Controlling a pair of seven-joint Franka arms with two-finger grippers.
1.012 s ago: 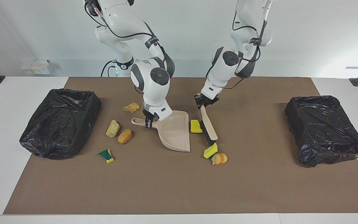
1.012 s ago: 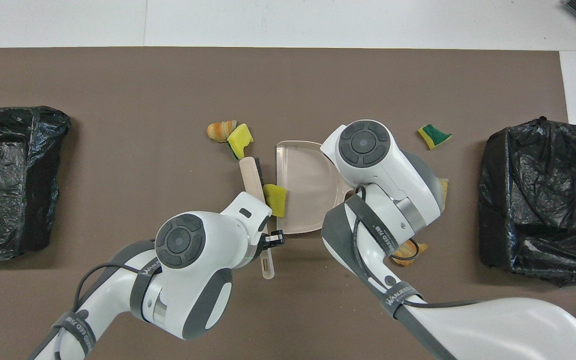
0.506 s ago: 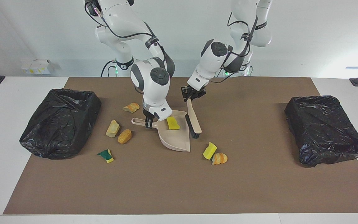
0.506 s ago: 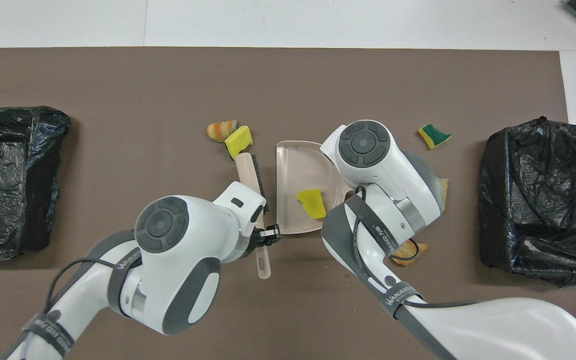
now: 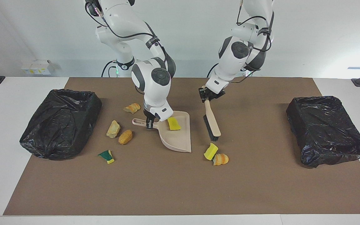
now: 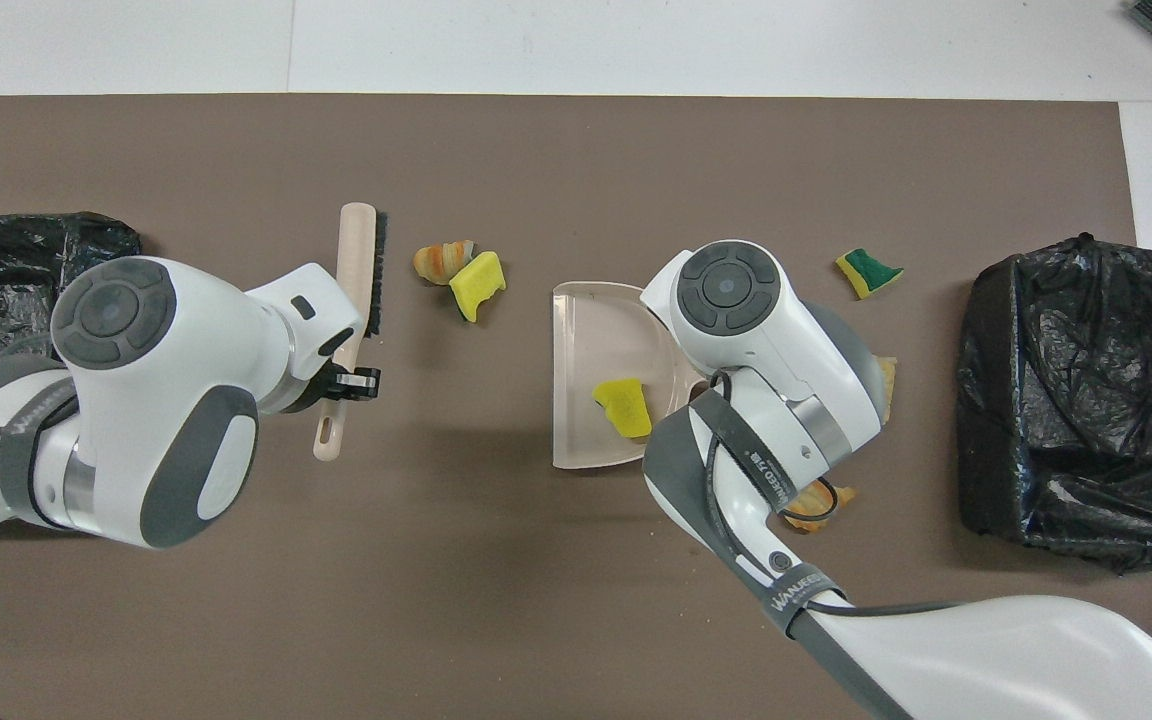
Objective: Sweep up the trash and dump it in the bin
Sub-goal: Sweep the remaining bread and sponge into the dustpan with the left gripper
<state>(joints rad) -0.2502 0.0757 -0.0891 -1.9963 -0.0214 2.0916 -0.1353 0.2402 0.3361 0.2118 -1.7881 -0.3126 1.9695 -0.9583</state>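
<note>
Left gripper (image 5: 207,96) clamped on brush (image 5: 211,120); right gripper (image 5: 149,122) clamped on dustpan (image 5: 177,137) handle, visible facing only. Overhead: arm hides handle; yellow sponge (image 6: 622,406) at pan's 5 o'clock.

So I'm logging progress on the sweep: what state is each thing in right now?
Dustpan: flat on the mat, right gripper shut on its handle.
Yellow sponge bit: inside the dustpan.
Brush: raised, tilted, in the left gripper.
Six other scraps: loose on the mat.
</note>
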